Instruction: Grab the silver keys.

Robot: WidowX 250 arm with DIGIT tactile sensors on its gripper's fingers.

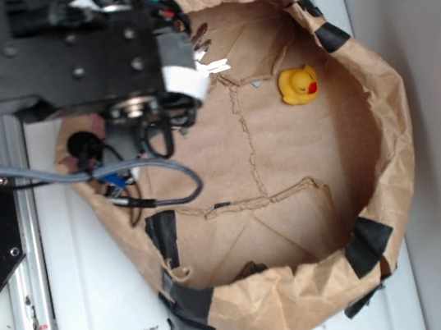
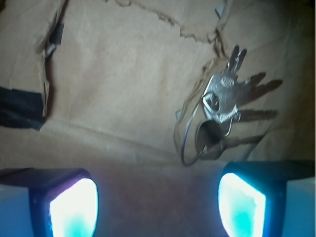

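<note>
From my wrist view the silver keys (image 2: 227, 106) lie on the brown paper (image 2: 123, 84) ahead and right of the gripper (image 2: 158, 202), just beyond its right finger, blades fanned rightward, while the jaws stand wide apart holding nothing.

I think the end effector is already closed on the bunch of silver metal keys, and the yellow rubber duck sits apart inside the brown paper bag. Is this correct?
Not quite. The end effector is open and holds nothing: in the wrist view both fingers are spread, and the bunch of silver metal keys lies ahead on the paper, untouched. The yellow rubber duck does sit apart inside the brown paper bag.
</note>
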